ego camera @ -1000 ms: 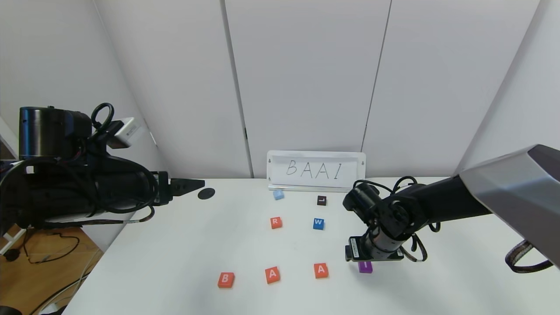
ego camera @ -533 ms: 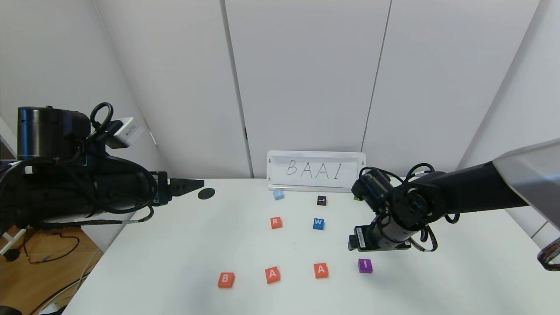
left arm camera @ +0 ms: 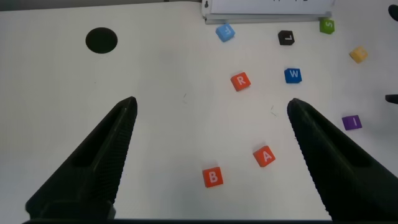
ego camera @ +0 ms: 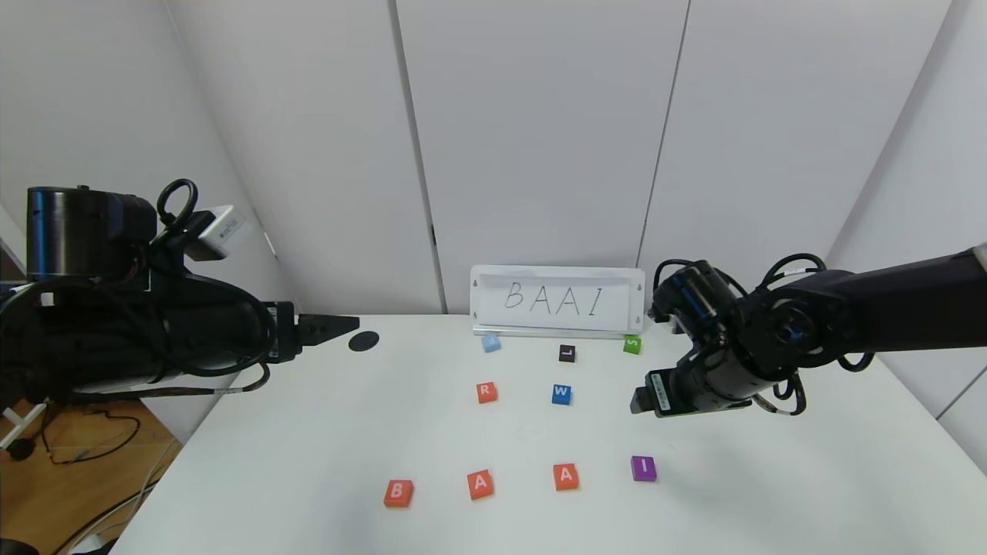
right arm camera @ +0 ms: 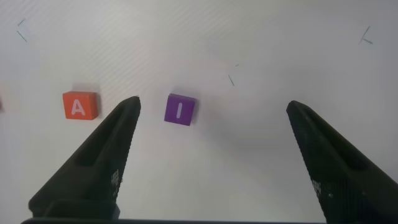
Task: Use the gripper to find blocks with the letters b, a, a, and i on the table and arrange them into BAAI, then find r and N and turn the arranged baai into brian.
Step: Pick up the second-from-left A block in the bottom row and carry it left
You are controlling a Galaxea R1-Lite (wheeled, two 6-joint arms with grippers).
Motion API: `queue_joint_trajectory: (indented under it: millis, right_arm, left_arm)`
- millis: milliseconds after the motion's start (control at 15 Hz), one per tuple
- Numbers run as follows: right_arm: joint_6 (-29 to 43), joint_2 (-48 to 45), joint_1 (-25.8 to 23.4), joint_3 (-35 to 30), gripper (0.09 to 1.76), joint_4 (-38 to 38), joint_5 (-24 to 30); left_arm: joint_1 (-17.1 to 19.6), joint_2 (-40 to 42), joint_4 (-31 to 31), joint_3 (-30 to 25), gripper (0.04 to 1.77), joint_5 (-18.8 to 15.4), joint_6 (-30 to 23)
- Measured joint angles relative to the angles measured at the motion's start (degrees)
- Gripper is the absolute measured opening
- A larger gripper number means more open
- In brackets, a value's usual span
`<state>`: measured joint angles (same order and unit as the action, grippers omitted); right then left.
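Note:
Along the near part of the white table lies a row of blocks: orange-red B, A, A and purple I. Behind the row sits the orange-red r tile. The yellow N tile shows only in the left wrist view, its letter unreadable. My right gripper hangs open above the table behind the I, holding nothing. My left gripper is parked open at the table's far left edge, its jaws wide and empty.
A white sign reading BAAI stands at the back. Near it lie a light blue tile, a dark L tile, a green S tile and a blue W tile. A black hole is at the back left.
My right gripper has risen and drawn back to the right, away from the purple I, which stays on the table. The green S tile has come into view. The left arm is still.

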<state>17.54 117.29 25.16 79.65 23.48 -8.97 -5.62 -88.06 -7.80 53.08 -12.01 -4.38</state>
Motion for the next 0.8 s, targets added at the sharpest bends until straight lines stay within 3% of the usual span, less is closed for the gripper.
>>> queue_joint_trajectory:
  millis: [467,800]
  right_arm:
    - [-7.67,-7.5,-5.33,-0.27,1.7,-0.17,0.06]
    - [-12.65,-16.74,-8.7,-3.85,1.7,-0.49,0.11]
  left_arm:
    - [0.0,0.3,0.0,-0.1,1.72,0.05,0.02]
    - [-0.22,1.99,0.0,-1.32,1.72,0.07,0.88]
